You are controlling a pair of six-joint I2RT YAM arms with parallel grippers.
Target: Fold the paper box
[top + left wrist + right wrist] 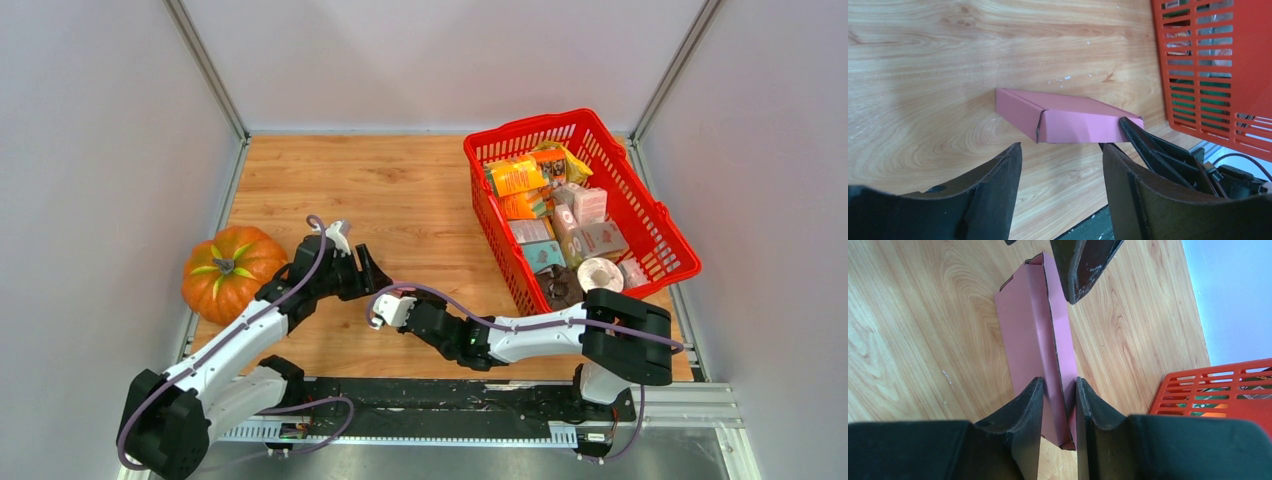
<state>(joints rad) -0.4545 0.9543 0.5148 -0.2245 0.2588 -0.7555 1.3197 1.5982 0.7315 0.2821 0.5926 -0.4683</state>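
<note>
The paper box point(1025, 335) is held above the worktop point(923, 60) as a low, mostly closed carton between the 2 tools. Its long axis runs straight away from the right tool point(1058, 405). That tool's jaws are nearly together and pinch the box's near end along a raised side wall. The left tool point(1062, 170) stands wide open facing the box's long side, just short of it, holding nothing. The right arm is nearer, so the next fold probably works against that pinch.
</note>
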